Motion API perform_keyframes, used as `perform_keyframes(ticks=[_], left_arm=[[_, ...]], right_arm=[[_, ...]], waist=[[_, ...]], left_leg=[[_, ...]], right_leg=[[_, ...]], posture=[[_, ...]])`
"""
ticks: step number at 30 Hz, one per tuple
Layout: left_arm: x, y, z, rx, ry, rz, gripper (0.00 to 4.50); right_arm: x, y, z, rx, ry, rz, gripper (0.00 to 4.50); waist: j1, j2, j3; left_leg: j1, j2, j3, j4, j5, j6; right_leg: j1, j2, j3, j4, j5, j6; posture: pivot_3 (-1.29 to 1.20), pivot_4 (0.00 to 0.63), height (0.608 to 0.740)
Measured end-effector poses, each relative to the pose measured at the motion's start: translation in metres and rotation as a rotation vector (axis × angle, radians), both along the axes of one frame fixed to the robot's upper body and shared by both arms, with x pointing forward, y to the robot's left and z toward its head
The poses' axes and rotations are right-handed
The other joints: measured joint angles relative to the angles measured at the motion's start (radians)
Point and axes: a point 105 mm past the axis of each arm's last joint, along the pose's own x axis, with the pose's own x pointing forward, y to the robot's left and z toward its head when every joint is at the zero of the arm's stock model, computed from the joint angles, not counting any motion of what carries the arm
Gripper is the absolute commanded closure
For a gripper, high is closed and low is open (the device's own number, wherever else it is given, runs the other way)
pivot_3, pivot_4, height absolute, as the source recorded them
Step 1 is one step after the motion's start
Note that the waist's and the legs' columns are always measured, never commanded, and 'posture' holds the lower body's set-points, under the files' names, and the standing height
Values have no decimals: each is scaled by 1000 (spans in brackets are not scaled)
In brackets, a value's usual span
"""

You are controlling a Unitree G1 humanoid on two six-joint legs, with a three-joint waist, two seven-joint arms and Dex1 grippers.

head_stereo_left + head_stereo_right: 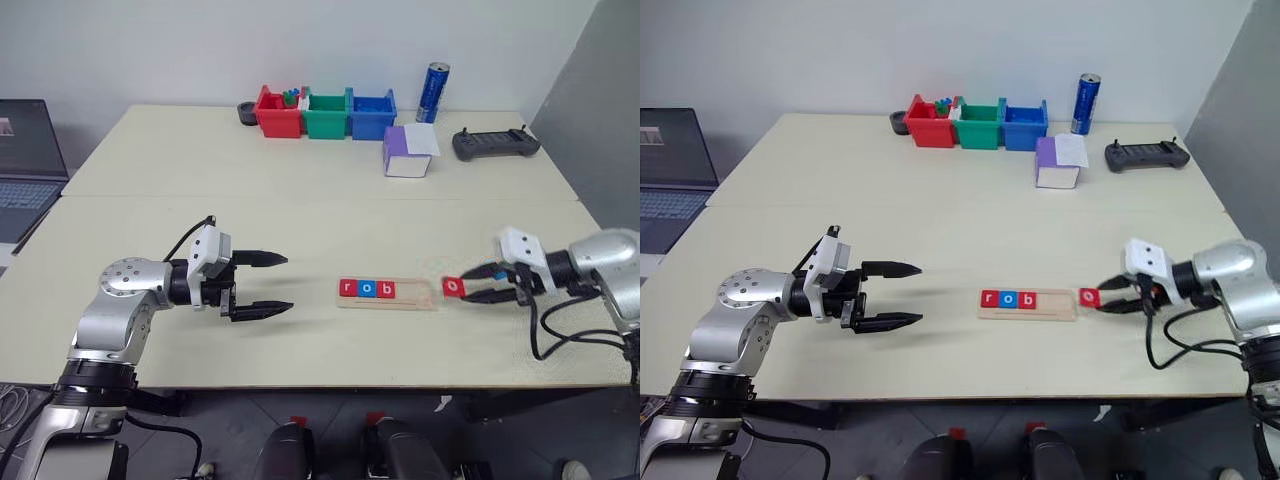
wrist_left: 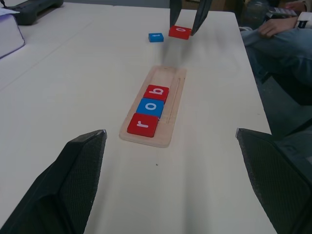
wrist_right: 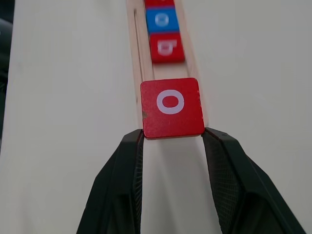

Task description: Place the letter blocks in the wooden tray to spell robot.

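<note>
Your right gripper [image 3: 171, 139] has its fingers closed on the red "o" block [image 3: 171, 107], held just above the table off the right end of the wooden tray [image 1: 415, 293]. In the tray's left half sit a red "r" [image 2: 143, 125], blue "o" [image 2: 150, 107] and red "b" [image 2: 157, 92]. Your left gripper [image 1: 268, 284] hangs wide open and empty, well left of the tray. A blue block [image 2: 156, 37] lies on the table to the right, past the held one.

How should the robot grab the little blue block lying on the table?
By two opposite side edges, coming straight down from above. The blue block lies flat and thin on the table with nothing touching it, so the jaws can drop beside its edges and pinch. Its bottom face cannot be reached.
</note>
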Motion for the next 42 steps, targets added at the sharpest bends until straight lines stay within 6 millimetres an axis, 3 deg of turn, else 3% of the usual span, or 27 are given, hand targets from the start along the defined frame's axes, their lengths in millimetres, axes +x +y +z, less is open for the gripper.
perform_keyframes(ticks=[6, 11, 27, 42], left_arm=[[1, -1, 0, -3, -7, 11, 0], [1, -1, 0, -3, -6, 14, 0], [-1, 0, -6, -3, 10, 23, 0], [0, 1, -5, -4, 4, 35, 0]], right_arm=[[19, 14, -34, -68, 37, -37, 3046], [25, 17, -26, -91, 11, -24, 3046], [21, 32, -41, -123, 48, 33, 3046], [22, 36, -42, -136, 45, 37, 3046]], waist=[[5, 0, 0], [4, 0, 0], [3, 0, 0], [3, 0, 0]], left_leg=[[-2, -2, 1, 0, 0, 0], [-2, -2, 1, 0, 0, 0], [-2, -2, 1, 0, 0, 0], [-2, -2, 1, 0, 0, 0]], right_leg=[[-1, -1, 1, -1, 0, 0], [-1, -1, 1, -1, 0, 0], [-1, -1, 1, 0, 0, 0], [-1, -1, 1, 0, 0, 0]], posture=[[0, 150, 740], [0, 150, 740], [0, 150, 740], [0, 150, 740]])
